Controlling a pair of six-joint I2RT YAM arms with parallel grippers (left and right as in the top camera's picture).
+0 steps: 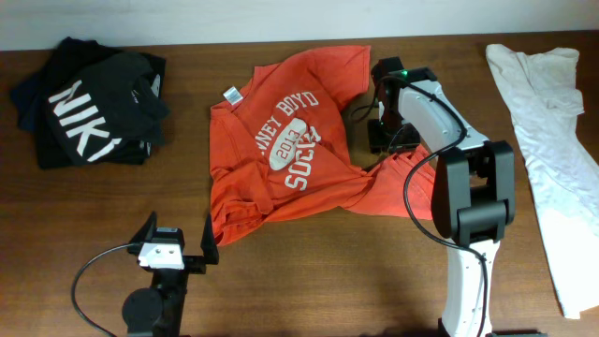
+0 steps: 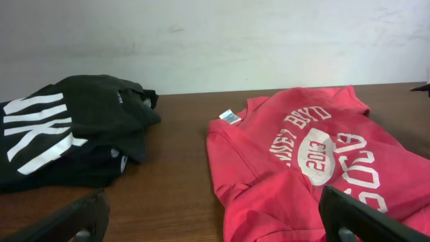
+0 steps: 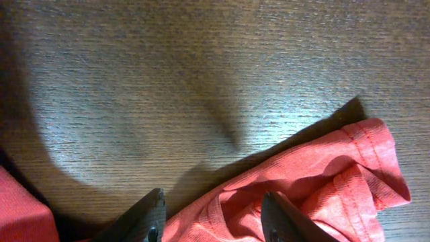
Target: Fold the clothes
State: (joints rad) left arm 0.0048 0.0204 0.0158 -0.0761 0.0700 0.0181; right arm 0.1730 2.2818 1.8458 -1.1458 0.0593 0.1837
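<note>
The clothes, an orange-red T-shirt [image 1: 281, 140] with white lettering, lie crumpled and face up in the middle of the table. My right gripper [image 1: 382, 148] is down at its right side. In the right wrist view the gripper [image 3: 213, 218] stands partly closed astride a bunched fold of the shirt [image 3: 316, 181], and a gap still shows between the fingers. My left gripper [image 1: 178, 234] rests wide open near the front edge, just left of the shirt's lower corner. In its own view the gripper [image 2: 215, 225] is empty, with the shirt [image 2: 302, 154] ahead and to the right.
A pile of black shirts [image 1: 89, 98] with large white letters lies at the back left, also seen from the left wrist as a black pile [image 2: 67, 128]. A white garment [image 1: 552, 140] runs along the right edge. The table [image 1: 281, 281] is dark brown wood.
</note>
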